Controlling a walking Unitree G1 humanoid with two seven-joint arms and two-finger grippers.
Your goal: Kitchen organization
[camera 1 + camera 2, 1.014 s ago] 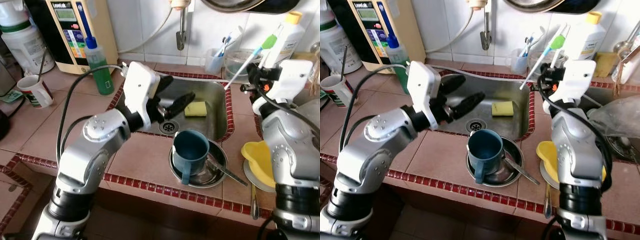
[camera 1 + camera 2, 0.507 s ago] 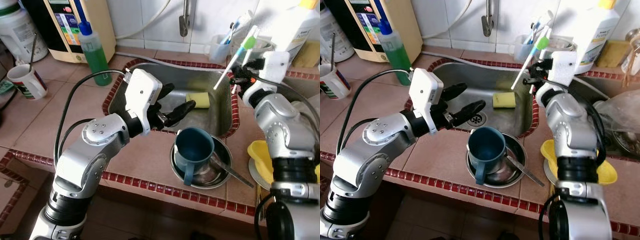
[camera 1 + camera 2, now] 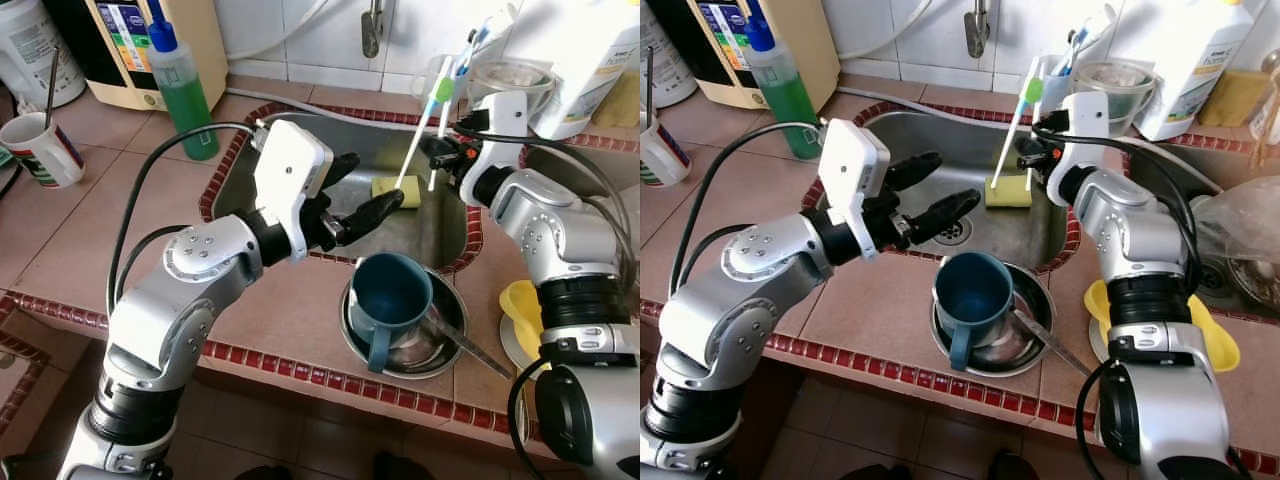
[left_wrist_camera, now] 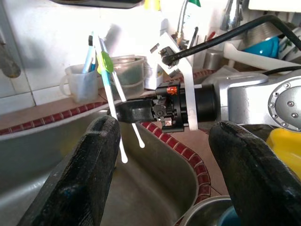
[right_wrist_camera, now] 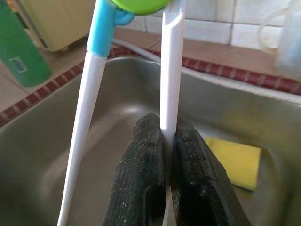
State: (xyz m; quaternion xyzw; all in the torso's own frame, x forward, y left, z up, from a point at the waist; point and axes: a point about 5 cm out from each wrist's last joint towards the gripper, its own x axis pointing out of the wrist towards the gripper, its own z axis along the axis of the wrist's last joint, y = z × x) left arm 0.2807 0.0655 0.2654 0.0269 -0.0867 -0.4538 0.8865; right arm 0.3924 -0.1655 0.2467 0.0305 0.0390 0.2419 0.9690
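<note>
A pair of white training chopsticks (image 3: 428, 130) joined by a green and blue clip stands nearly upright over the steel sink (image 3: 440, 235). My right gripper (image 3: 443, 152) is shut on one of its sticks (image 5: 170, 70), near the sink's right rim. My left gripper (image 3: 360, 190) hangs open over the sink's front part, a short way left of the chopsticks, with nothing between its fingers (image 4: 89, 174). A yellow sponge (image 3: 392, 190) lies in the sink behind them. A blue mug (image 3: 385, 298) stands in a steel bowl (image 3: 432, 352) on the counter in front.
A metal utensil (image 3: 468, 347) rests in the bowl. A yellow dish (image 3: 522, 310) sits at the right. A green soap bottle (image 3: 180, 85), a white mug (image 3: 40, 152) and a beige appliance (image 3: 120, 45) stand at the left. A clear cup of toothbrushes (image 3: 447, 78) is behind the sink.
My right gripper has carried the chopsticks left, from above the counter's right side to over the sink, closer to my left gripper. The camera has shifted too.
</note>
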